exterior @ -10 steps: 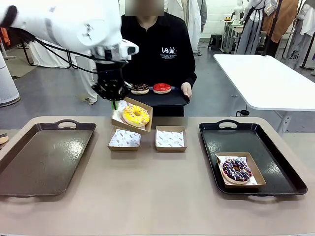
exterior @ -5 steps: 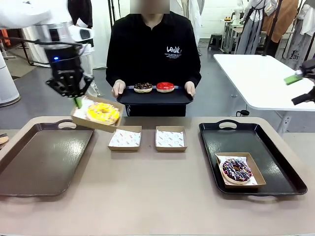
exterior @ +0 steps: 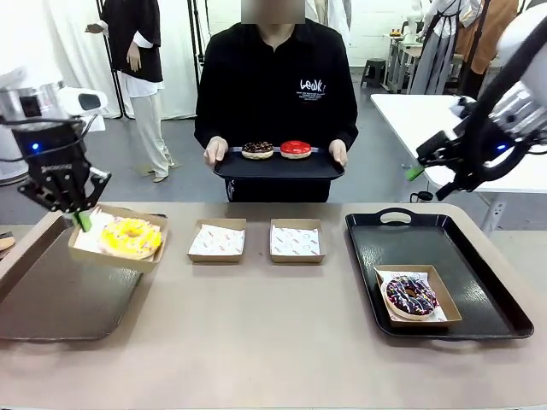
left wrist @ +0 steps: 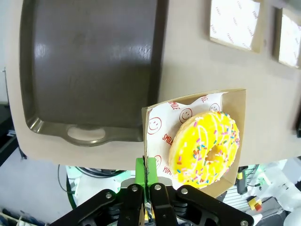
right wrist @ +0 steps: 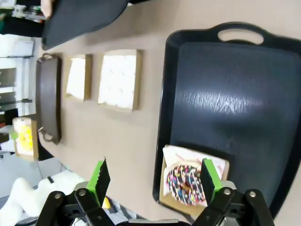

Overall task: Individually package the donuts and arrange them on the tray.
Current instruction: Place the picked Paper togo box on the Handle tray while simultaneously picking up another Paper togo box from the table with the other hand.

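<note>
My left gripper [exterior: 82,219] is shut on the near-left edge of a cardboard box [exterior: 150,260] that holds the yellow donut [exterior: 130,237]. The box hangs over the right rim of the brown left tray [exterior: 51,295]. From the left wrist, the fingertips [left wrist: 146,172] pinch the box wall beside the yellow donut [left wrist: 207,148]. Open and holding nothing, my right gripper [exterior: 432,175] hovers above the far edge of the black right tray [exterior: 479,282]. A boxed chocolate sprinkled donut [exterior: 411,295] [right wrist: 184,181] lies there. The person holds a small black tray [exterior: 278,166] with a chocolate donut [exterior: 257,149] and a red donut [exterior: 296,149].
Two empty paper-lined boxes [exterior: 216,240] [exterior: 297,240] sit mid-table between the trays. In the right wrist view the open gripper [right wrist: 155,178] looks down on the black tray [right wrist: 225,94]. A white table [exterior: 461,128] stands behind on the right.
My left arm has carried the boxed yellow donut leftward and down, from mid-table to the left tray's right rim. My right arm has come in from the right.
</note>
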`<state>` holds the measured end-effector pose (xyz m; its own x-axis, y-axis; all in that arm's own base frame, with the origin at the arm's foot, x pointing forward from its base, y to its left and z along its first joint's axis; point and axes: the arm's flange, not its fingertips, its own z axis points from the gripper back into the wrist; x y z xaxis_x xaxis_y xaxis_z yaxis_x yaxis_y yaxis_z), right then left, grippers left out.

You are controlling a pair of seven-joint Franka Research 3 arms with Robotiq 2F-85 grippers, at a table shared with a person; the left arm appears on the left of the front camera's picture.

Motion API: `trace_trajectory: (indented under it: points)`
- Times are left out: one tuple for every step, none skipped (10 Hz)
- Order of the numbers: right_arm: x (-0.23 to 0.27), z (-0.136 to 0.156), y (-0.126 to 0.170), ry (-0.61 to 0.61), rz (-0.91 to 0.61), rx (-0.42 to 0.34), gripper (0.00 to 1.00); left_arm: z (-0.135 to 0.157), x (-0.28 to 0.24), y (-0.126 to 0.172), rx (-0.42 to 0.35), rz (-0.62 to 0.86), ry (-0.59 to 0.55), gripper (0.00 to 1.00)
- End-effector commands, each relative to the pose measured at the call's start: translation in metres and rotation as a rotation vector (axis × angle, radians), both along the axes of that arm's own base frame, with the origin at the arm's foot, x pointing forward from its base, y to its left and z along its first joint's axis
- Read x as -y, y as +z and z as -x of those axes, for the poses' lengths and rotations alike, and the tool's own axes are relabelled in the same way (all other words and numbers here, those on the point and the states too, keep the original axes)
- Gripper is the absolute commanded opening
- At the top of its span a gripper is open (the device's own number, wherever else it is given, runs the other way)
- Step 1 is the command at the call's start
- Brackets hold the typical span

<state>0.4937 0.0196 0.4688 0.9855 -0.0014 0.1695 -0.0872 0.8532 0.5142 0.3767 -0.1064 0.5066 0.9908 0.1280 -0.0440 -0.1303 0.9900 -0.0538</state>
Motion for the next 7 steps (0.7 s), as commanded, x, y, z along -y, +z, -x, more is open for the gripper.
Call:
trace_trajectory:
  points:
    - [-0.026, -0.013, 0.001, -0.024, 0.062, -0.009, 1.00, 0.009, -0.020, -0.012, 0.006, 0.028, -0.004, 0.01]
    - [-0.033, -0.010, -0.001, -0.020, 0.058, -0.001, 1.00, 0.011, -0.026, -0.017, -0.015, 0.023, -0.001, 0.01]
    - [-0.032, -0.004, -0.002, -0.007, 0.036, -0.017, 1.00, 0.012, -0.029, -0.020, -0.020, 0.011, -0.007, 0.01]
    - [-0.031, -0.010, -0.009, 0.002, 0.034, 0.002, 1.00, 0.011, -0.030, -0.024, -0.018, -0.005, -0.019, 0.01]
    - [-0.031, -0.010, -0.009, 0.002, 0.034, 0.002, 1.00, 0.010, -0.023, -0.020, -0.031, 0.001, 0.013, 0.01]
    - [-0.031, -0.010, -0.009, 0.002, 0.034, 0.002, 1.00, 0.010, -0.023, -0.020, -0.031, 0.001, 0.013, 0.01]
    - [-0.031, -0.010, -0.009, 0.002, 0.034, 0.002, 1.00, 0.010, -0.023, -0.020, -0.031, 0.001, 0.013, 0.01]
